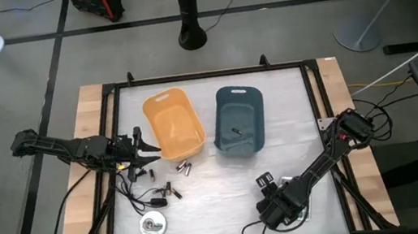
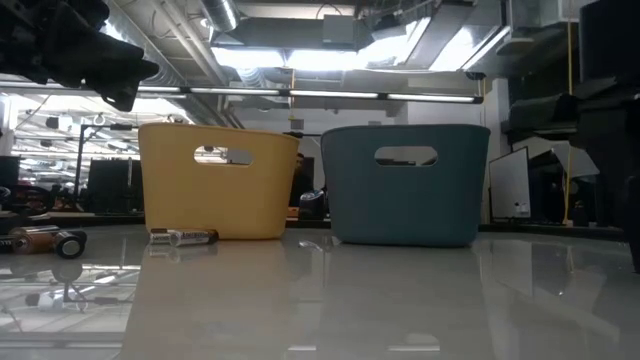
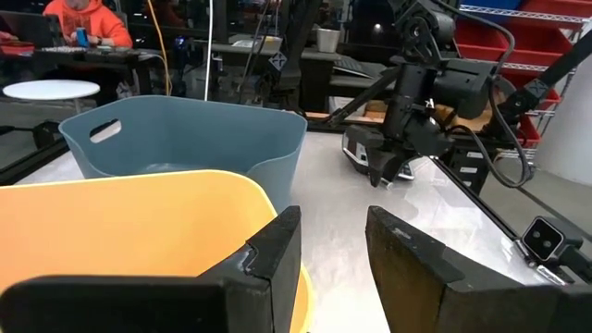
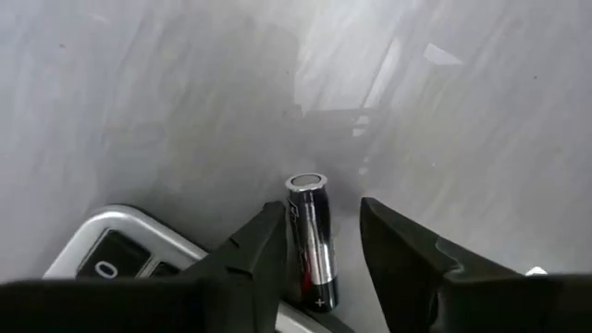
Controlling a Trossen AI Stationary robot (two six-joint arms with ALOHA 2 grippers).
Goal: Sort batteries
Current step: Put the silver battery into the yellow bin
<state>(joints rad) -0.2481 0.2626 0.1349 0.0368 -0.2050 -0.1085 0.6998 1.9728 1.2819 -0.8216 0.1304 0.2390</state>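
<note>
Bright overhead strip lights (image 2: 330,95) glare off the glossy table (image 2: 400,300); backgrounds soft.

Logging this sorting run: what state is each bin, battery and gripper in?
Yellow bin: upright, no batteries visible inside.
Blue bin: upright, one small dark item inside.
Loose batteries: lying on the table.
Left gripper: open, empty, by the yellow bin.
Right gripper: open around a silvery battery.

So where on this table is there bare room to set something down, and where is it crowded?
Free: the white top right of the blue bin, up to the table frame, and the strip in front of that bin, above the right gripper.

Crowded: in front of the yellow bin, where loose batteries, a black cable, a silver disc and the left gripper cluster.
</note>
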